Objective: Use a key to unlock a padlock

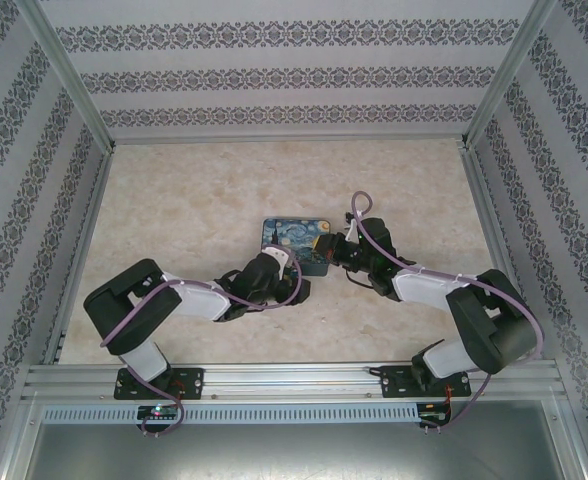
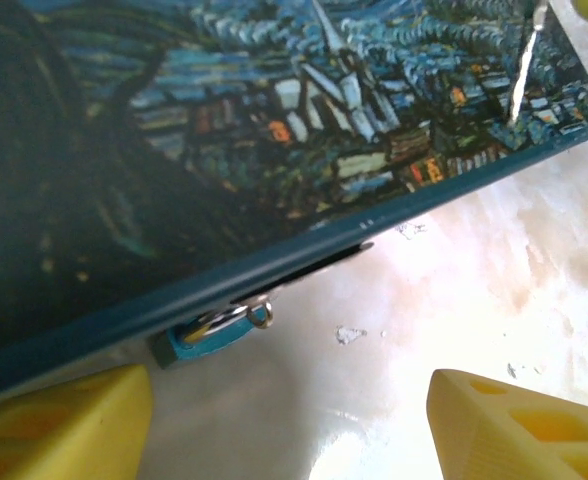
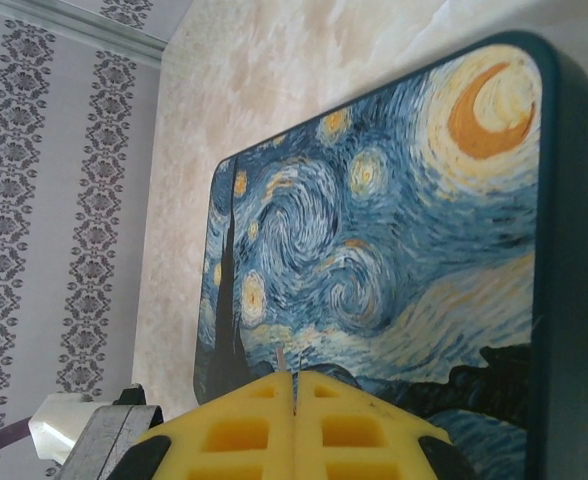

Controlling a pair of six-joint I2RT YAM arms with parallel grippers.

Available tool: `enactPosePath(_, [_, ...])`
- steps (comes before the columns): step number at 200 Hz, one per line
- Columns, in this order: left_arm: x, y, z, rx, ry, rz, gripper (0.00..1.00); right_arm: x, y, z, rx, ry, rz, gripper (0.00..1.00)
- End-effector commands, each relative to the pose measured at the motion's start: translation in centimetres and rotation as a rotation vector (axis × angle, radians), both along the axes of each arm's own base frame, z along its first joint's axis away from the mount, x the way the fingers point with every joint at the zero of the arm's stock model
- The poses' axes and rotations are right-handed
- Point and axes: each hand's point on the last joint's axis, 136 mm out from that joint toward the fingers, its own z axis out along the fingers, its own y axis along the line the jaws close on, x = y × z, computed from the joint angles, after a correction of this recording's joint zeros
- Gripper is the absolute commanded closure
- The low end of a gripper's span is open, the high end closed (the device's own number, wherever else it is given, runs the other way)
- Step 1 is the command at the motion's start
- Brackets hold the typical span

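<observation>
Alignment of key to lock is, we judge, the step in hand, with nothing inserted yet. Our right gripper (image 3: 294, 382) has its yellow fingers pressed together. A thin brownish sliver stands up from the seam between them, which we take for the key (image 3: 279, 358); it hovers over the painted lid of the box (image 3: 394, 230). Our left gripper (image 2: 289, 395) is spread wide and holds nothing, with one finger low at each side of its wrist view, above the marbled table (image 2: 454, 290). The padlock (image 2: 206, 338) hangs at the box's front edge, its light-blue body tucked just under the lid rim. Its thin shackle (image 2: 260, 316) is looped at a small fitting there, ahead of the fingers and touching neither. From above, both arms meet at the box (image 1: 292, 232) in the middle of the table. The next move, as we read it, calls for the left gripper to close on the tiny padlock body and steady it, and for the right to bring the key down off the lid to the front edge. We cannot tell which way the keyhole faces, and both parts are so small that a slight misalignment would miss. We find no writing to read: no brand, label or lettering, just a swirling night-sky painting with a crescent moon and a village on the lid.
</observation>
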Motion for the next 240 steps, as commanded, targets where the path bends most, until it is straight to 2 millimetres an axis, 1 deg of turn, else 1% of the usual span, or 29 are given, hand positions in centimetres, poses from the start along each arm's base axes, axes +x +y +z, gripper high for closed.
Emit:
enactPosePath(1, [1.0, -1.5, 1.2, -0.027, -0.082, -0.028, 0.29, 1.0, 0.3, 1.3, 0.03, -0.044, 0.009, 1.0])
enactPosePath(25, [1.2, -1.6, 0.8, -0.014, -0.095, -0.031, 0.3, 1.0, 0.3, 1.1, 0.026, -0.042, 0.016, 1.0])
enactPosePath(63, [1.4, -2.4, 0.9, -0.036, -0.097, -0.045, 0.31, 1.2, 0.5, 0.3, 0.031, -0.025, 0.021, 1.0])
enactPosePath(95, [1.5, -3.2, 2.0, -0.106, -0.092, -0.044, 0.31, 1.3, 0.5, -0.2, 0.031, -0.016, 0.018, 1.0])
enactPosePath(112, [1.9, -3.3, 2.8, -0.146, -0.098, -0.02, 0.3, 1.3, 0.4, -0.2, 0.031, -0.015, 0.017, 1.0])
enactPosePath(134, [2.5, -3.2, 3.1, -0.174, -0.094, 0.016, 0.3, 1.4, 0.4, -0.3, 0.031, -0.012, 0.016, 1.0])
enactPosePath(172, [3.4, -2.4, 2.3, -0.219, -0.068, 0.092, 0.3, 1.5, 0.4, -0.5, 0.035, -0.006, 0.017, 1.0])
enactPosePath(211, [3.6, -2.3, 1.1, -0.249, -0.037, 0.126, 0.3, 1.6, 0.4, -0.6, 0.038, -0.003, 0.013, 1.0])
enactPosePath(240, [3.5, -2.3, 1.4, -0.301, -0.025, 0.144, 0.3, 1.6, 0.3, -0.7, 0.038, -0.002, 0.008, 1.0])
